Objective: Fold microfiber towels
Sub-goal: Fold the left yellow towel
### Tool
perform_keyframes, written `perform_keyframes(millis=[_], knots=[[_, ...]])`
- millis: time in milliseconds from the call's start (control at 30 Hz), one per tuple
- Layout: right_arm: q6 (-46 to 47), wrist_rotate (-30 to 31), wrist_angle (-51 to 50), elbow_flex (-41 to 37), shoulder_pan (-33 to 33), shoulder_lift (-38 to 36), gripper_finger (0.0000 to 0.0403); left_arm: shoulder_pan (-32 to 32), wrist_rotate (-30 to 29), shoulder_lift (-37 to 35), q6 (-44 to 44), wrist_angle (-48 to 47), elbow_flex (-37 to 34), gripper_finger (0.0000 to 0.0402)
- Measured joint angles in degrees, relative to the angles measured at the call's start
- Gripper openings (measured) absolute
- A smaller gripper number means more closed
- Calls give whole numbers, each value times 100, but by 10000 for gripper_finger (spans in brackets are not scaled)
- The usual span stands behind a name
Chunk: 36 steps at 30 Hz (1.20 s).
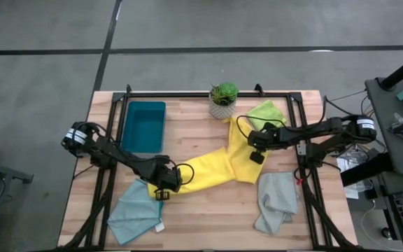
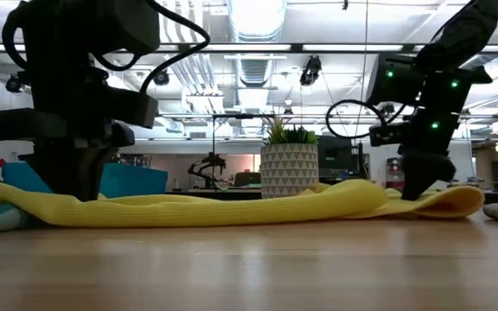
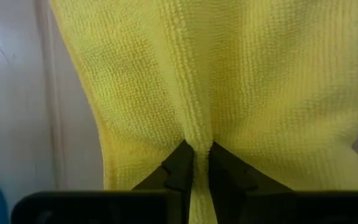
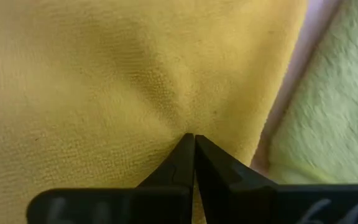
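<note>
The left arm reaches from the surface's (image 1: pixel 187 210) left edge toward its near middle, and the left tool (image 1: pixel 164 183) is down on the near-left end of a yellow towel (image 1: pixel 205 171), clenched on a ridge of the cloth pinched between its fingers (image 3: pixel 179 168). The right arm comes in from the right edge, bent at the elbow, and the right tool (image 1: pixel 256 147) presses down on the far-right part of the yellow cloth, fingers (image 4: pixel 182 158) closed together with a pucker of fabric at their tips.

Four cloth colours show: yellow, one lime green towel (image 1: pixel 268 112), one grey towel (image 1: pixel 276 199) and one teal towel (image 1: pixel 135 210) with a white tag. Whether the yellow is one cloth or two overlapping I cannot tell.

The yellow cloth lies stretched in a band between the two tools, low and flat on the surface. The lime towel lies just beyond the right tool, touching the yellow edge. The grey one lies crumpled near the right tool, toward the front edge. The teal one lies just in front of the left tool, partly under the yellow end.

One tray (image 1: pixel 144 126) and one potted plant (image 1: pixel 223 100) stand at the far side.
</note>
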Motion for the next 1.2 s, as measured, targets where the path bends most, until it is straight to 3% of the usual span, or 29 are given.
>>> perform_keyframes(millis=[233, 467, 667, 933, 1200], knots=[[176, -195, -600, 219, -169, -374, 9, -2, 150, -33, -94, -64, 0, 28], [930, -1504, -494, 507, -162, -742, 22, -4, 176, -216, -104, -73, 147, 28], [1644, -2893, 654, 517, -47, -726, 72, -2, 72, -397, 45, -10, 313, 28], [2273, -2951, 1936, 515, 639, -223, 132, -2, -9, -757, 37, 20, 315, 28], [2483, -2891, 2724, 515, 981, 636, 136, 7, -39, -957, 5, -33, 238, 28]])
